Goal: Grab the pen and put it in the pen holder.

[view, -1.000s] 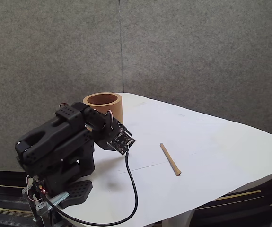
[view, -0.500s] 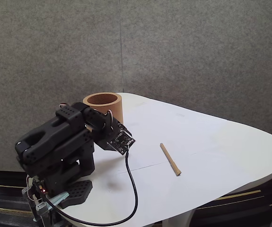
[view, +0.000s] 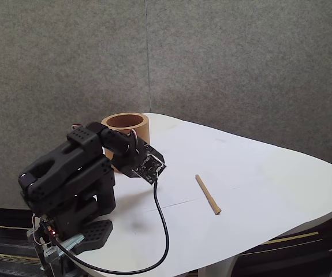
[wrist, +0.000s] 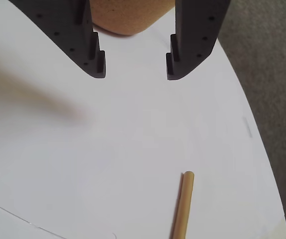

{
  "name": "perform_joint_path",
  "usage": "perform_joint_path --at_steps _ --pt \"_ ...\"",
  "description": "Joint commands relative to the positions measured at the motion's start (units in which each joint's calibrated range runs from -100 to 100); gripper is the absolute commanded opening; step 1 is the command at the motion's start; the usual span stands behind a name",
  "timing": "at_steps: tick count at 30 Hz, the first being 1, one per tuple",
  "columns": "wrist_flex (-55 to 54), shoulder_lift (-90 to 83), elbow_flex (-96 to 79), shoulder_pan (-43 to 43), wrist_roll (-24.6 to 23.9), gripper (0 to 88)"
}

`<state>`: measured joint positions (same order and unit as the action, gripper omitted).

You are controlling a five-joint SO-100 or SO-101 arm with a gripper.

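**Pen lies free, pincer spread above counter**

The white counter [view: 258,173] carries the pen holder [view: 125,128] at its far left edge. The pincer [wrist: 135,69] gapes wide, empty. The pen [view: 208,194] lies flat mid-counter, long axis running near-right to far-left in the fixed view

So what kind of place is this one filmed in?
Probably an office or lab corner: grey fabric partition panels stand behind a white rounded table, with carpet-like flooring below.

In the fixed view, the pen [view: 208,194] lies right of the pen holder [view: 126,130].
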<state>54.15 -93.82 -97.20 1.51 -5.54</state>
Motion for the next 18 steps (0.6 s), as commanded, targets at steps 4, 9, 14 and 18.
perform_joint_path --at_steps 4,9,14,18 --pt "-0.9 0.7 10.2 -0.8 0.3 16.9" --pt "-0.9 0.8 19.2 -3.0 0.3 16.8" --pt "-0.9 5.1 26.7 -3.1 0.3 16.8" --pt "-0.9 19.5 37.8 -4.5 0.0 16.8"
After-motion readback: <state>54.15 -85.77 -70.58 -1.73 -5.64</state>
